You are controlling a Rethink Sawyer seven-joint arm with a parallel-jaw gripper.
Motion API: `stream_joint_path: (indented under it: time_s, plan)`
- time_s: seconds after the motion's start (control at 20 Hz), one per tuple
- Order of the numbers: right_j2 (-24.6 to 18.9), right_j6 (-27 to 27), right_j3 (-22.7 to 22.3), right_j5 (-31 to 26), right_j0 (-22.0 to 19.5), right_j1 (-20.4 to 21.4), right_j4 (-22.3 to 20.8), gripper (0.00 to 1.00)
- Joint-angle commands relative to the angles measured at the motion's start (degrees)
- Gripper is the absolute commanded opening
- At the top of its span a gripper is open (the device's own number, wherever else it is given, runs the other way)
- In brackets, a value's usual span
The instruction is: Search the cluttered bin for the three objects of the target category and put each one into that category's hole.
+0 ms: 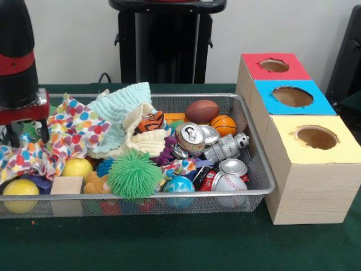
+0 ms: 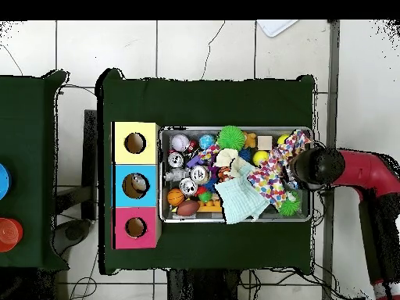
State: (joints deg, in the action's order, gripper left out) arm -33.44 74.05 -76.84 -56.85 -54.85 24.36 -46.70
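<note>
Bags are hiding somewhere in the bin (image 1: 256, 169), none showing; searching looks underway. Pincer (image 1: 25, 132) is hanging over the left-end cloth (image 1: 73, 132), open; next likely lifting cloth aside.

My arm (image 1: 17, 56) is black w/ a red band. Silver mesh bin (image 1: 256, 164) holds a polka-dot multicolour cloth (image 1: 73, 132), pale mint cloth (image 1: 121, 110), green spiky ball (image 1: 134, 174), yellow balls (image 1: 77, 167), orange basketball (image 1: 224, 125). Box tops: red (image 1: 274, 66), blue (image 1: 292, 96), yellow (image 1: 316, 137).
</note>
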Motion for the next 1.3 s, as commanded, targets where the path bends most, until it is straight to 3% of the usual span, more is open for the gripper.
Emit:
stream_joint_path:
  time_s: [0.05, 0.35, 0.4, 1.0, 1.3]
  plan:
    - [1.73, -8.8, -4.25, 3.77, -0.34, -3.21, -2.43, 1.0]
    - [1.97, -8.71, -3.93, 5.99, 0.17, -3.94, -3.37, 1.0]
    - [2.57, -9.05, -3.72, 5.9, 0.71, -3.78, -4.18, 0.0]
    - [4.88, -6.73, -2.73, 5.99, 3.15, -2.74, -6.29, 0.0]
    - [5.19, -6.46, -5.47, 4.66, 3.46, 1.9, -4.8, 0.0]
